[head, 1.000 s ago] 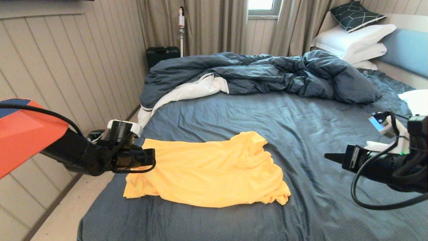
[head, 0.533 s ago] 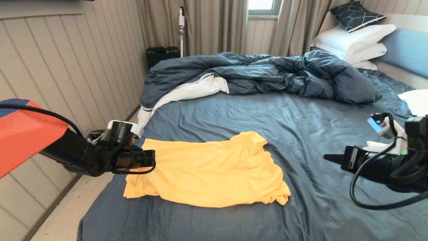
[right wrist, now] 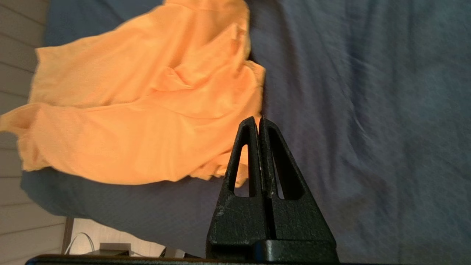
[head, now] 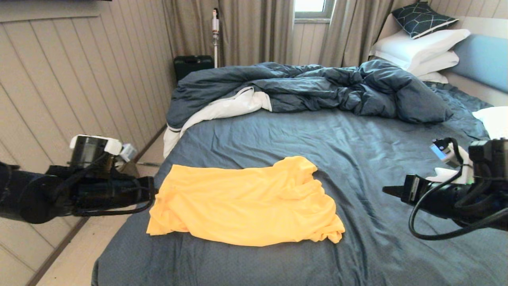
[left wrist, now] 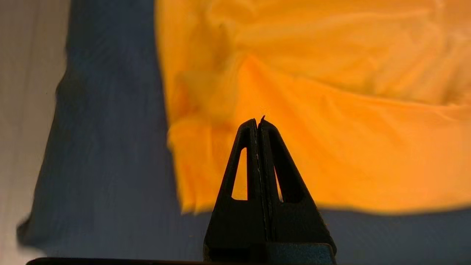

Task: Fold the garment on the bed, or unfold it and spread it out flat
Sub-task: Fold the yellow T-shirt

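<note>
The yellow-orange T-shirt lies crumpled on the near left part of the slate-blue bed sheet, its right side bunched in folds. My left gripper hovers at the shirt's left edge, over the bed's side, shut with nothing in it. The left wrist view shows its closed fingertips above the shirt's edge. My right gripper hangs over bare sheet well to the right of the shirt, also shut and empty. In the right wrist view the shirt lies beyond the closed tips.
A rumpled dark blue duvet with white lining crosses the far half of the bed. White pillows and the light blue headboard stand at the back right. A panelled wall and a strip of floor run along the bed's left side.
My left arm has drawn back to the left, so its gripper went from over the shirt's left part to its left edge. The right gripper sank slightly. The shirt has not moved.
</note>
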You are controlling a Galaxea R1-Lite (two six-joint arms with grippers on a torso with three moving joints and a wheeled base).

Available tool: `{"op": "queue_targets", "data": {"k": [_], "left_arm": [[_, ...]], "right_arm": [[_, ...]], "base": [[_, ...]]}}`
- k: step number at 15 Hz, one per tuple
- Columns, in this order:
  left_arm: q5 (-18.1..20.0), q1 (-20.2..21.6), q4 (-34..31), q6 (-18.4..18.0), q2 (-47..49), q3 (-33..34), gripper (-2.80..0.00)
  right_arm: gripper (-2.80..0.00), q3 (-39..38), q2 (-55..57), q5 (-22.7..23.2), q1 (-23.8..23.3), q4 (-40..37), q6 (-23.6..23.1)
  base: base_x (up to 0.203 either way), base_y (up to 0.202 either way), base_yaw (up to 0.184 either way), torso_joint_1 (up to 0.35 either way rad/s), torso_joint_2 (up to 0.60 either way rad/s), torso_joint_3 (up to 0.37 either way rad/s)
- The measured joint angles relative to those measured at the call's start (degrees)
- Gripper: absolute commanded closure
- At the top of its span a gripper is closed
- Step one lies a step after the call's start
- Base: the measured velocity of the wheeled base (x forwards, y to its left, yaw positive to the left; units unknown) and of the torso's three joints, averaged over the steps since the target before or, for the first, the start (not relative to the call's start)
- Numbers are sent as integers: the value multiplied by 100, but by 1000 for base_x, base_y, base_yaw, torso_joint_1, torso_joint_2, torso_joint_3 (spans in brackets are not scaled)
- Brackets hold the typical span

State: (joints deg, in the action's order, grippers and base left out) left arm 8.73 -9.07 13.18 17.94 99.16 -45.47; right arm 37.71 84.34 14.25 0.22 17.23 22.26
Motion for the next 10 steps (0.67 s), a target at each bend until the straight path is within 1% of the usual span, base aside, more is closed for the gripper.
{"op": "queue_targets", "data": {"k": [1,3,4,5,6,8,10], "left_arm": [[270,222,-187,45,-313,157,-280],[779,612,-648,94,-961,421,-280],[934,772,-894,93,-1246,486,-280],[1098,972,-1190,77,-1530,532,-280],[1265,1197,-1494,37,-1775,553,-280],[1414,1497,-1806,-74,-2045,567,-280],[1438,1608,-1949,-140,-2055,518,-280]], "right_arm": [[-280,-4,61,30,-68,-14,-5],[-280,40,115,83,-150,-264,-24],[-280,156,119,169,-188,-527,-33],[-280,320,113,353,-233,-938,-38],[-280,580,106,629,-299,-1420,-42],[-280,1167,129,1144,-434,-2378,-44],[-280,1694,285,1330,-496,-3213,-33]], "base": [[0,0,0,0,0,0],[0,0,0,0,0,0],[0,0,0,0,0,0],[0,0,0,0,0,0],[0,0,0,0,0,0],[0,0,0,0,0,0],[0,0,0,0,0,0]]}}
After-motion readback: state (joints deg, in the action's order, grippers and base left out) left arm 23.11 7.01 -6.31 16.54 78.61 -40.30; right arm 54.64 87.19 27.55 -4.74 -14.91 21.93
